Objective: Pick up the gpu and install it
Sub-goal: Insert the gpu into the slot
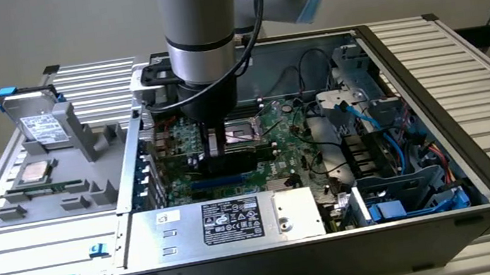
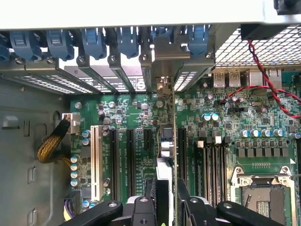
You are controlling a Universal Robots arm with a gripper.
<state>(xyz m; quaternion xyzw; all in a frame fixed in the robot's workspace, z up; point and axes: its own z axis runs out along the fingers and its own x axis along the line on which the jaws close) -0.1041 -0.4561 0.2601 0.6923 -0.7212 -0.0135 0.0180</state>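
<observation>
Atop slatted metal table, open case, gpu in tool

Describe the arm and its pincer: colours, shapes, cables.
The arm is a silver-grey cylinder with a black ring band, and a pale blue cap covers its joint. A black cable hangs along it. The pincer is black, with jointed links fastened by silver screws.
</observation>
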